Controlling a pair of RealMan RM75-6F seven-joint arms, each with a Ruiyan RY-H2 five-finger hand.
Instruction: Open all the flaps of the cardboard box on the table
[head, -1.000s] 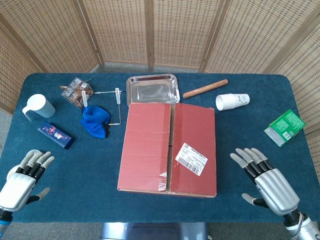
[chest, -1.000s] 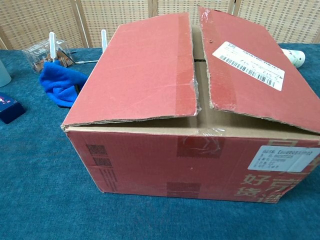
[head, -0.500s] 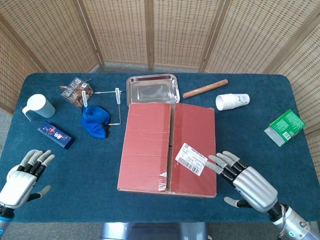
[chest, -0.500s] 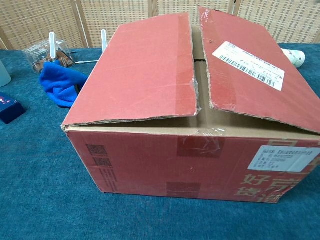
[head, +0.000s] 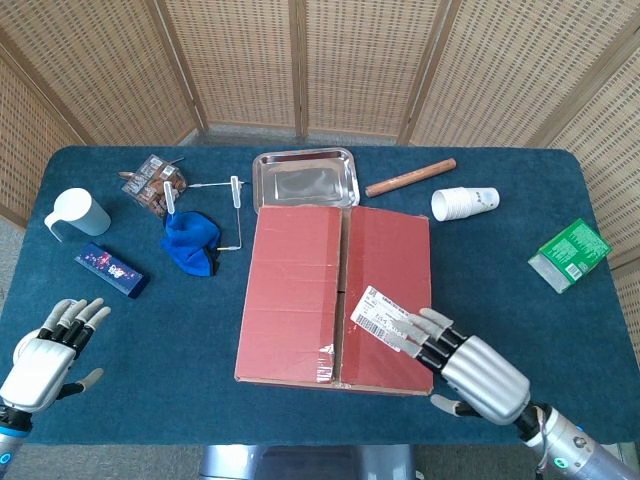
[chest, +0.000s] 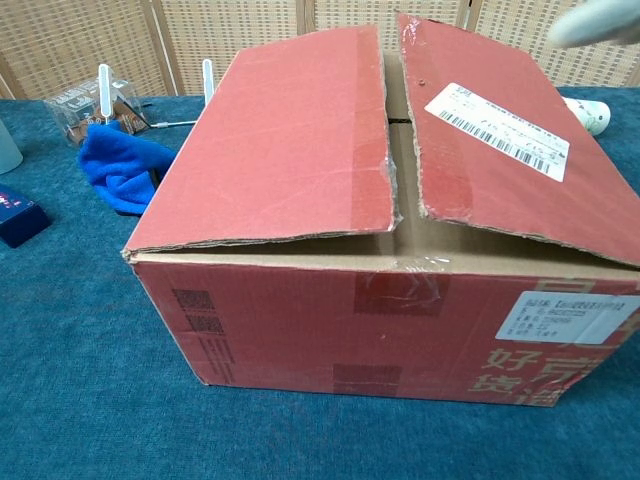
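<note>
Cardboard box: stood at the middle of the counter, near its front edge; the two top flaps lay down, meeting along a centre seam that gaped slightly in the chest view.
Left flap: lay flat, with tape strips running along it and a torn corner at the front.
Right flap: lay down, carrying a white shipping label.
Right hand: sat over the front right corner of the box; its fingers were extended and apart, tips over the label, holding nothing. Whether they touched the flap could not be told. In the chest view only a blurred pale tip showed at the upper right.
Left hand: hovered at the front left of the counter, well apart from the box; fingers spread, holding nothing.
Steel tray: lay just behind the box.
Wooden rolling pin: lay to the right of the tray.
Stack of paper cups: lay on its side near the box's rear right corner.
Green carton: lay near the right edge.
Blue cloth: lay left of the box.
White mug: stood at the far left.
Dark blue packet: lay in front of the mug.
</note>
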